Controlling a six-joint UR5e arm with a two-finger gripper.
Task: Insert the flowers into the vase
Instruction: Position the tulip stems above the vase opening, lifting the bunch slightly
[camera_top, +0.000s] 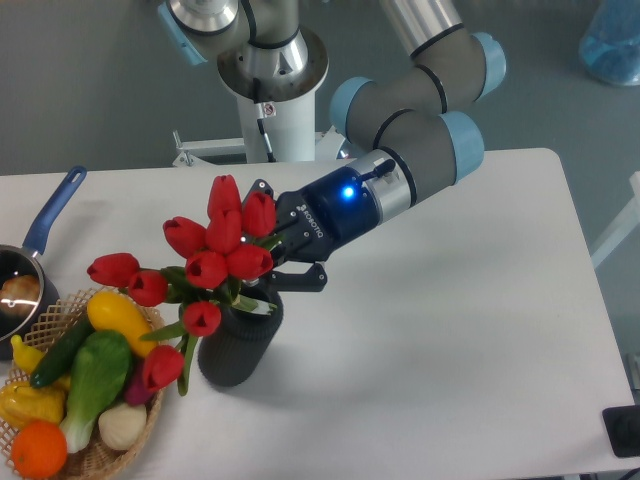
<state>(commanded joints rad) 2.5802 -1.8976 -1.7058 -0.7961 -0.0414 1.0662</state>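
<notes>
The flowers (207, 268), a bunch of red tulip buds on green stems with leaves, stand at the left centre with their stem ends lying across the vase's mouth. The vase (236, 345) is dark grey and ribbed, and it leans with its mouth tipped toward the right. My gripper (277, 240) comes in from the right, just above the vase, and is shut on the flowers near the top of the stems. The buds hide the grip point and most of the vase's mouth. Two buds droop to the lower left over the basket.
A wicker basket (148, 425) of colourful vegetables sits right beside the vase at the lower left. A blue-handled saucepan (50, 215) lies at the left edge. The arm's base (270, 90) stands behind. A dark object (622, 432) is at the table's right front corner.
</notes>
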